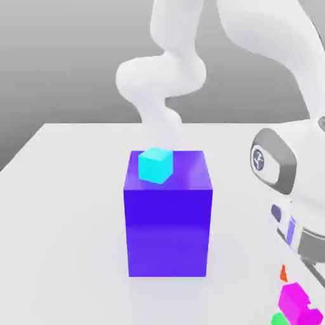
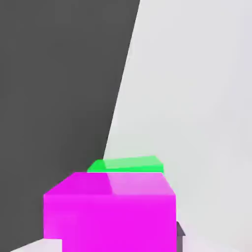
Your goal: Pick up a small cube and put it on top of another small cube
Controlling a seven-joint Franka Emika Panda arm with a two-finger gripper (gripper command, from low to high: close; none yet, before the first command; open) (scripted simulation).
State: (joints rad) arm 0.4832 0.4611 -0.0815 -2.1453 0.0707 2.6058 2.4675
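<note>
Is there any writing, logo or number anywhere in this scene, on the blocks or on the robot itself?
Robot arm: a small round emblem on the grey joint cap, too blurred to read.
Big blue-violet block, cyan cube, magenta cube, green cube and table: plain, no text or marks.
</note>
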